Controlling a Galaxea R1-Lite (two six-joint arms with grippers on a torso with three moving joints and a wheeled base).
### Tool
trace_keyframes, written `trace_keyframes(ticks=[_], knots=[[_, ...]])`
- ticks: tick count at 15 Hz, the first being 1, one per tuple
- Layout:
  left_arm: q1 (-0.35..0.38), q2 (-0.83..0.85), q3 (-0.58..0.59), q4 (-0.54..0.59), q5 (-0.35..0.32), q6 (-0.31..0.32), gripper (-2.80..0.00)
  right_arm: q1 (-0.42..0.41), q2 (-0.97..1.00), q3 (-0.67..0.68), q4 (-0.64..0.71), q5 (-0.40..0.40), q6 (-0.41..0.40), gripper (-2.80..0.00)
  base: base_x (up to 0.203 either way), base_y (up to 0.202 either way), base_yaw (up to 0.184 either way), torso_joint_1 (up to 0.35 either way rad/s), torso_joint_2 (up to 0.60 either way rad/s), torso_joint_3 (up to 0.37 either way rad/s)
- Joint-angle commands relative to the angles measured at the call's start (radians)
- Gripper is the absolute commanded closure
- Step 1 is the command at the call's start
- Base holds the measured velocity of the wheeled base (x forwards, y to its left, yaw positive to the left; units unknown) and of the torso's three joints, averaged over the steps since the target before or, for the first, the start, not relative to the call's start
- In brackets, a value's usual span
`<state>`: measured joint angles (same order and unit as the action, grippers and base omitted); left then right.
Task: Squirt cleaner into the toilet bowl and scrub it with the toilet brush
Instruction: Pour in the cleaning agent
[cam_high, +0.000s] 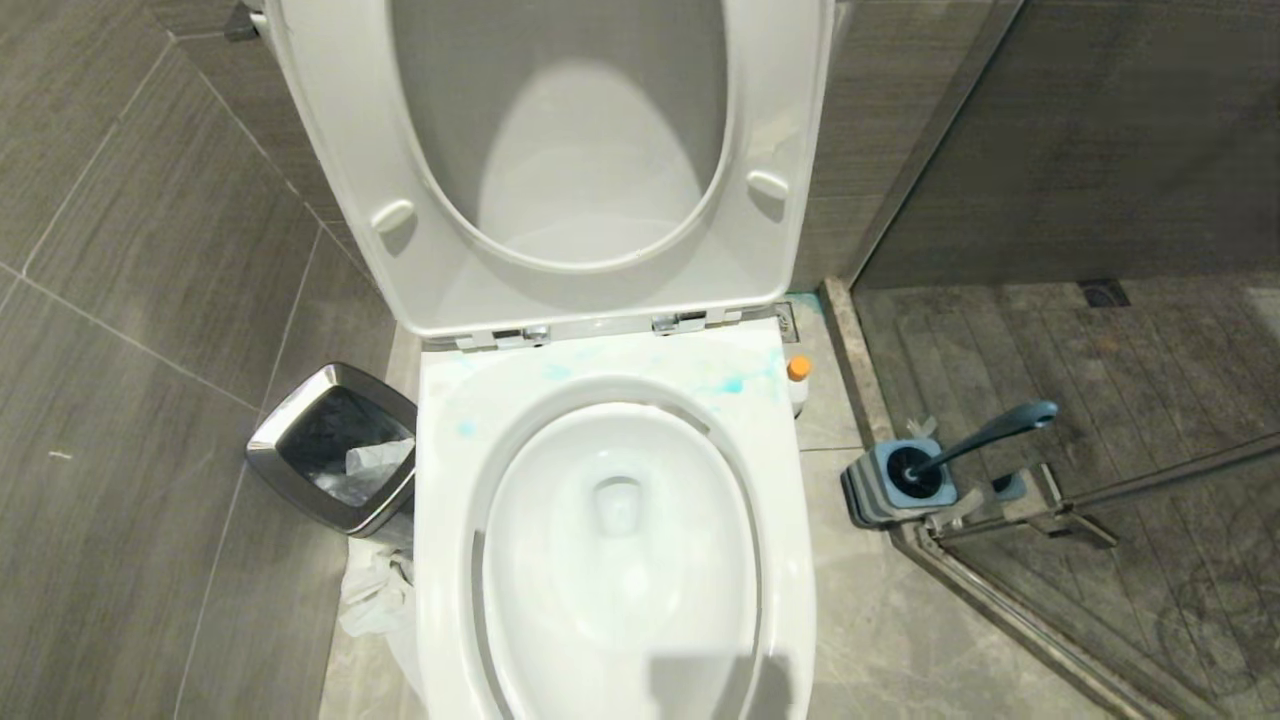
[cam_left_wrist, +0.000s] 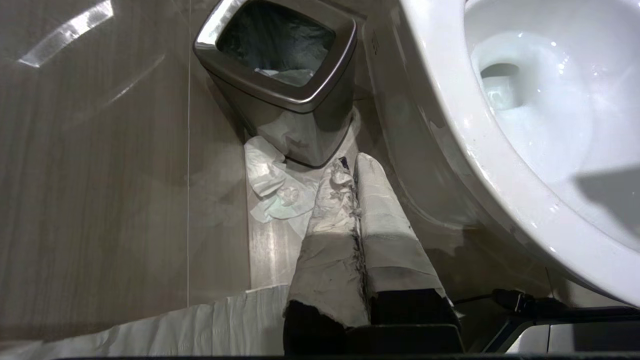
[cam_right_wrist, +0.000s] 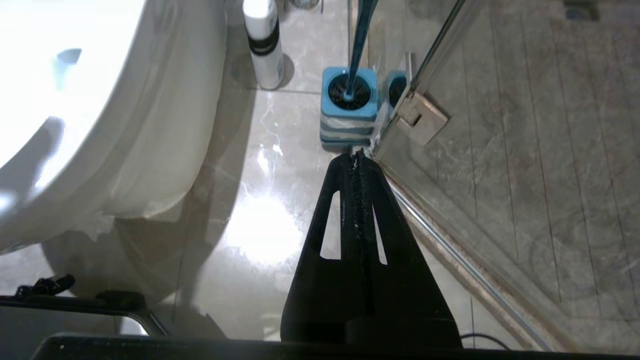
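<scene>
Toilet bowl (cam_high: 615, 520): centre of the head view, seat and lid (cam_high: 560, 170) raised at 12 o'clock.
Cleaner (cam_high: 735, 385): pale blue smears on the back rim.
Toilet brush (cam_high: 985, 430): at 3 o'clock of the bowl, standing in its holder (cam_high: 885, 490) (handle tilted).
Bin (cam_high: 335, 450): at 9 o'clock.
Left gripper (cam_left_wrist: 357, 172): clenched, empty, low beside the bowl.
Right gripper (cam_right_wrist: 357, 157): clenched, empty, near the holder.

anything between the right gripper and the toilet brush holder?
Nothing. In the right wrist view, only bare glossy floor tile shows between the shut right gripper and the holder, which has the toilet brush standing in it.
</scene>
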<state>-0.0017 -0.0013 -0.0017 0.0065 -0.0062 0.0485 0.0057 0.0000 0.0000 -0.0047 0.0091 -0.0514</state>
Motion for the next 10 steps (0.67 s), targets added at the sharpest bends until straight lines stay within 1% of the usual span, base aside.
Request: trace_keyframes(ticks=[1, 3, 10], knots=[[0.0, 0.001, 0.0, 0.0, 0.0, 0.001, 0.0, 0.0, 0.0, 0.0, 0.0, 0.004, -0.003, 0.0, 0.0, 0.0, 0.0, 0.007, 0.01, -0.206], [0.0, 0.001, 0.0, 0.0, 0.0, 0.0, 0.0, 0.0, 0.0, 0.0, 0.0, 0.01, -0.018, 0.0, 0.0, 0.0, 0.0, 0.003, 0.0, -0.195], [0.0, 0.001, 0.0, 0.0, 0.002, -0.001, 0.0, 0.0, 0.001, -0.002, 0.005, 0.009, -0.018, 0.0, 0.0, 0.0, 0.0, 0.007, 0.0, -0.198]])
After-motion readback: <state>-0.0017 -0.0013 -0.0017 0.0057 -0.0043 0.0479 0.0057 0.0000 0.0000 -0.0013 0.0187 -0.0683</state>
